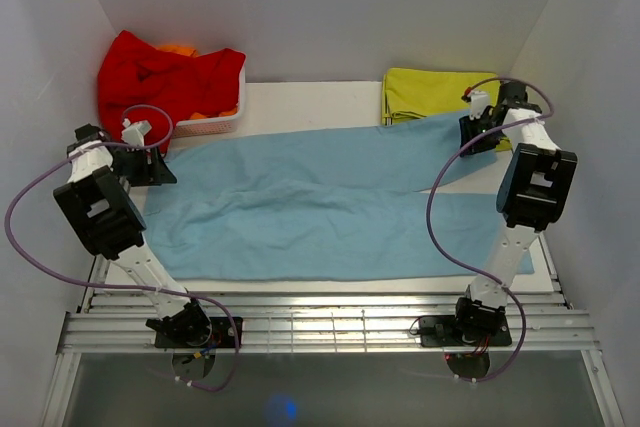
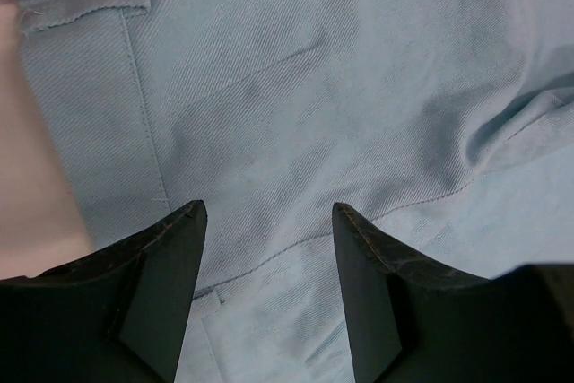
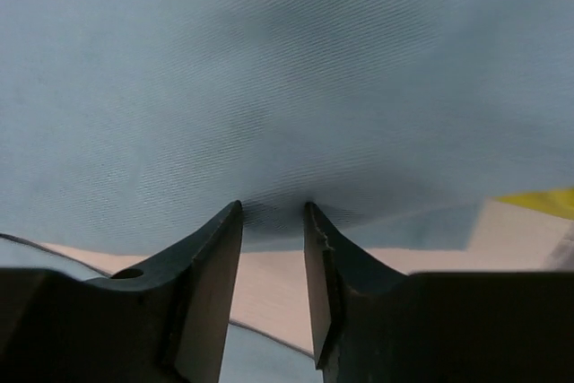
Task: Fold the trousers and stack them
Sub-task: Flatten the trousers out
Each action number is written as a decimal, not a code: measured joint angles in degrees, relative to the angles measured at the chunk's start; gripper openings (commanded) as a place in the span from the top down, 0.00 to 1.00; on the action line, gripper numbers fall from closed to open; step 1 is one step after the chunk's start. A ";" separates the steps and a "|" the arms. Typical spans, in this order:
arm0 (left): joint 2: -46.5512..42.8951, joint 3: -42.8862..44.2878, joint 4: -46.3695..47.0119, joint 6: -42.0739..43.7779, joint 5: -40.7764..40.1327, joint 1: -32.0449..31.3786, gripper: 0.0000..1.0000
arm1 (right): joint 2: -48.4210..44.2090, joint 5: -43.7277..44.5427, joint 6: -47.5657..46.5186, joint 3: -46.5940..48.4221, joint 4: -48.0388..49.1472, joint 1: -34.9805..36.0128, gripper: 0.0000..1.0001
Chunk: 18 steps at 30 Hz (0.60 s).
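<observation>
From the left, the left end effector (image 2: 269,213) hung spread over the pocketed waist of the soft, thin, twill-woven sky-blue trousers (image 1: 320,207), which lay full-length and rumpled across the bench (image 1: 320,97), not yet folded or stacked, while the right end effector (image 3: 273,208) pinched a leg's edge.

The top camera sits high at the near edge and looks down and forward over the whole table (image 1: 300,97), from a fair way off. The left wrist camera rides just behind the left gripper (image 2: 268,208) and looks past its fingers, very close, onto the waist end of the trousers (image 2: 359,87). The right wrist camera looks past the right gripper (image 3: 272,206), closer still, at the same blue cloth, apparently near a leg end. A yellow cloth (image 3: 538,202) shows at its right edge. All three views share the trousers.
</observation>
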 measured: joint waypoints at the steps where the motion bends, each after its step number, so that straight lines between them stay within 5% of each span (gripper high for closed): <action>1: 0.09 -0.72 0.81 -0.63 -0.04 -0.07 0.31 | 0.31 0.37 0.39 -2.71 0.96 0.83 0.63; 13: 0.00 -8.28 7.37 -2.23 -3.74 -0.50 0.31 | -2.27 8.94 1.31 -17.00 12.35 1.99 0.78; 18: 0.15 -10.21 9.18 -0.48 -6.38 -0.50 0.40 | -8.66 10.86 -1.42 -25.27 11.32 1.88 0.77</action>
